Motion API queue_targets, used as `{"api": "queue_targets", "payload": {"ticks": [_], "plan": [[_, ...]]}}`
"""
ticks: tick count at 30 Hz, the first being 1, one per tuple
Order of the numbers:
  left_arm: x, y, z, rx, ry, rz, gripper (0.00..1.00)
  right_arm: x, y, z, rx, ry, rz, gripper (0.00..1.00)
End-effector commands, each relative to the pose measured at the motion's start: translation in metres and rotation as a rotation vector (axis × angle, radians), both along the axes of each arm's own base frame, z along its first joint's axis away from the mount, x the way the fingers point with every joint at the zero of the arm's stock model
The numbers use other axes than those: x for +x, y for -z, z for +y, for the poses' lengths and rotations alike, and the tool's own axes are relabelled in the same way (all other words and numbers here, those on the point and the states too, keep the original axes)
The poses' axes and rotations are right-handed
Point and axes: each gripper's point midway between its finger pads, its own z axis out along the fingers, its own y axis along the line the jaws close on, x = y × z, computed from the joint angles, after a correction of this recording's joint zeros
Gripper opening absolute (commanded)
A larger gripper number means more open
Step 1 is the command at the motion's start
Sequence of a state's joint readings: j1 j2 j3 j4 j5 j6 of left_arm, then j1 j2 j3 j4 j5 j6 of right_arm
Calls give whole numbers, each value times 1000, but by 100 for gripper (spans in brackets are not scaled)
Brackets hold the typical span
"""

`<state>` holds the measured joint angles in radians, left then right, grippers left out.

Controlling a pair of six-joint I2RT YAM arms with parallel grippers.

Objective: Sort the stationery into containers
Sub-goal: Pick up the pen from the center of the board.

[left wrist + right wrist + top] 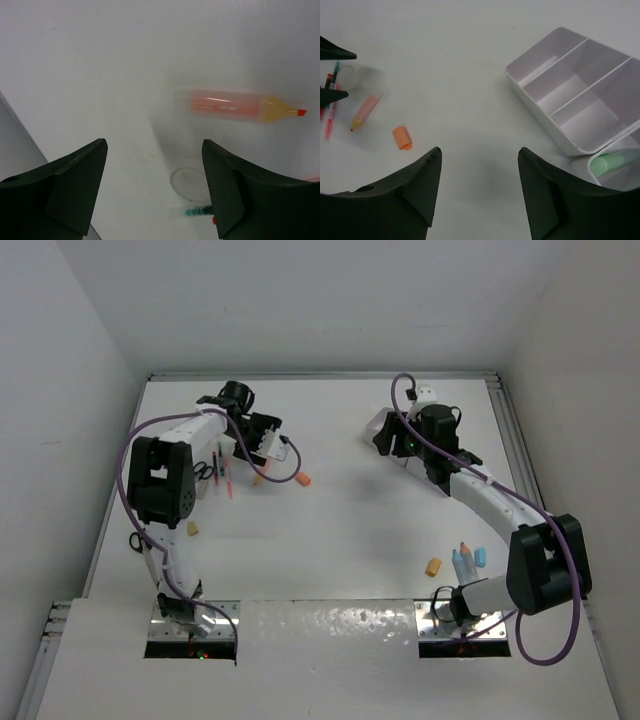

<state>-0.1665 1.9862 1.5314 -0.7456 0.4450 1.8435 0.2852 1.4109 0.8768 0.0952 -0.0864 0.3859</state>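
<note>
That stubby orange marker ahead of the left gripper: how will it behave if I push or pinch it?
The orange marker looks like a rigid round barrel lying flat, so a sideways push would probably roll it. Its glossy plastic may slip in a pinch; gripping across the barrel's middle seems safest.

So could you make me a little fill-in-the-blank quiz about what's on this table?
The pencil lying ahead of the left gripper is ____ in colour.
The item visible in the white organiser is ____ in colour.
The right gripper stands ____, holding nothing.
Missing words: orange; green; open.
</note>
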Motion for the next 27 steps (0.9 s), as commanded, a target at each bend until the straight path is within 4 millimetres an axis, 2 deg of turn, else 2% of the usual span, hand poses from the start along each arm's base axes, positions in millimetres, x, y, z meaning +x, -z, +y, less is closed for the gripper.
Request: {"api": "queue_targets", "payload": {"ticks": [1, 3, 10, 18, 23, 27], "plan": [[-16, 19, -8, 66, 299, -26, 75, -3, -15, 5, 31, -10, -37, 62], [-16, 30, -8, 99, 342, -26, 76, -6, -12, 4, 28, -8, -25, 62], [-18, 39, -12, 125, 430, -28, 76, -9, -7, 4, 39, -2, -2, 63], [-35, 60, -20, 129, 450, 22, 77, -11, 0, 4, 44, 6, 29, 63], [-37, 62, -28, 101, 423, 33, 72, -12, 1, 4, 39, 6, 34, 63], [-43, 66, -30, 103, 403, 68, 62, -12, 1, 4, 40, 7, 36, 63]]}}
